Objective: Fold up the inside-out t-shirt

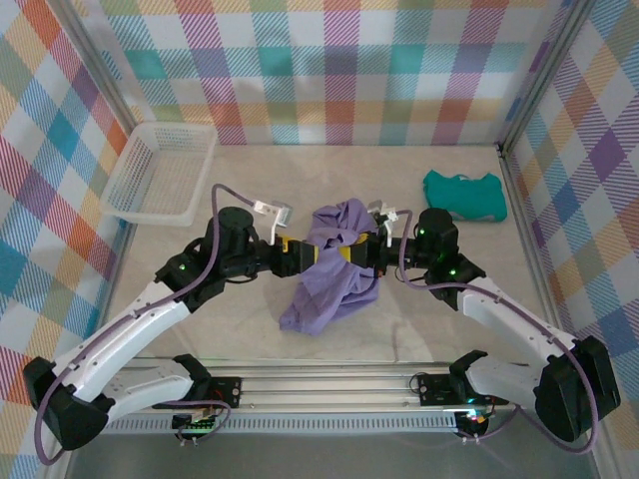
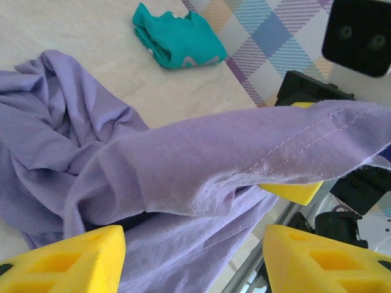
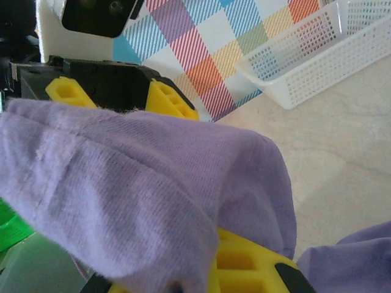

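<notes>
T-shirt: the lavender t-shirt point(image 1: 327, 269) lies bunched in the middle of the worktop point(image 1: 240, 334). Its upper part is lifted between the two sets of jaws, and the rest trails down toward the near edge.
Right jaws: the right gripper point(image 1: 359, 252) is clamped tight on a fold of the shirt that carries a stitched hem. In the right wrist view the cloth drapes over its yellow fingers point(image 3: 244, 262) and hides most of them.
Left jaws: the left gripper point(image 1: 298, 255) has its jaws clearly apart and grips nothing. In the left wrist view the cloth crosses the gap without being pinched.
Facing: the two grippers point at each other across the raised fold, close together.
Around: a folded teal garment point(image 1: 464, 195) lies at the far right, well apart from the shirt. A white mesh basket point(image 1: 160, 172) sits at the far left.
In the way: the shirt's own crumpled folds.
Count: one t-shirt, one teal garment, one basket, two grippers.
</notes>
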Robot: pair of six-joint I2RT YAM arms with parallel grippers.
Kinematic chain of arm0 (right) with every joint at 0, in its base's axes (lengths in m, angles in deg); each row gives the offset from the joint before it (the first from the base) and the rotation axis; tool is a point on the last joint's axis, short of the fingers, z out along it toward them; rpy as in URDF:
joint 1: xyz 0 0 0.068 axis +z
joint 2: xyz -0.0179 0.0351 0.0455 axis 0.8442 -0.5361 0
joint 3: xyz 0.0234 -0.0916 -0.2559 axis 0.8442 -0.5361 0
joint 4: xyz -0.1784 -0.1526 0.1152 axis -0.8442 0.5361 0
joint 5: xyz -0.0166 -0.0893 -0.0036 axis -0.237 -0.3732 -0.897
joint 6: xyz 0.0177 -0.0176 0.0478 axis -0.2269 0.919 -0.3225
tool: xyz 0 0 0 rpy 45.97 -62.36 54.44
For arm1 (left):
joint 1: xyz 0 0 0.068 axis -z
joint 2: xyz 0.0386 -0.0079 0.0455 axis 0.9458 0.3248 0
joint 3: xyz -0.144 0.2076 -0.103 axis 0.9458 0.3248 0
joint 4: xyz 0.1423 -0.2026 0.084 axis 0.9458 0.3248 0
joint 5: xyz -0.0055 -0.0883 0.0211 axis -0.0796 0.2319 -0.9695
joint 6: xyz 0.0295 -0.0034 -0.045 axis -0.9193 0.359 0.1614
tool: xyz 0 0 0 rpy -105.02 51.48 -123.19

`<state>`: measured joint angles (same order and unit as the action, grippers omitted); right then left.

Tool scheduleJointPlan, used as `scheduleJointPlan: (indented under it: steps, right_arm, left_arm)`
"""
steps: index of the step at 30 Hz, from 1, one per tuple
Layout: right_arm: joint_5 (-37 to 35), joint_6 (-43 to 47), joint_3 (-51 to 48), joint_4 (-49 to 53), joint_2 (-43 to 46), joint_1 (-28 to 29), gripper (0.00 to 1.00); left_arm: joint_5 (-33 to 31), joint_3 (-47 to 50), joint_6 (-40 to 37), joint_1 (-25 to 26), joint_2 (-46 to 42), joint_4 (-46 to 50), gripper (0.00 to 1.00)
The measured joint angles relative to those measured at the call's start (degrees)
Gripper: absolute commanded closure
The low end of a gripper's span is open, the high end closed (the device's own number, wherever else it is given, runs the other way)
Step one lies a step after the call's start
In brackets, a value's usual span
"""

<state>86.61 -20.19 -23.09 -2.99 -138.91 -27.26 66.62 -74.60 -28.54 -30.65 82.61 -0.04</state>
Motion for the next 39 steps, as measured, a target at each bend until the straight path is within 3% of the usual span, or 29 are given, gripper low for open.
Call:
scheduleJointPlan:
  steps: [9,17,27,30,35,39]
  right_arm:
    - [1.18,-1.55,0.0,-0.79,-0.68,0.02,1.0]
    - [2.32,-1.05,-0.02,-0.76,-0.7,0.0,1.0]
    - [3.02,0.02,-0.13,-0.22,-0.57,0.0,1.0]
    - [3.3,0.22,-0.13,-0.22,-0.48,0.0,1.0]
    - [3.54,1.33,-0.13,0.81,-0.37,0.0,1.0]
    - [-4.11,5.95,0.98,10.03,1.09,0.02,0.92]
  left_arm:
    - [1.9,-2.12,-1.62,1.97,5.57,-0.72,0.4]
    - [1.2,-3.89,-2.38,1.29,7.74,-1.33,0.59]
    - [0.17,-4.83,-2.71,-0.48,9.66,-1.81,0.61]
    - [0.07,-4.85,-2.49,-0.85,9.73,-1.86,0.71]
    - [0.15,-5.18,-2.36,-0.94,10.43,-1.88,1.0]
    - [1.44,-5.51,-2.27,-1.49,9.46,-1.33,1.0]
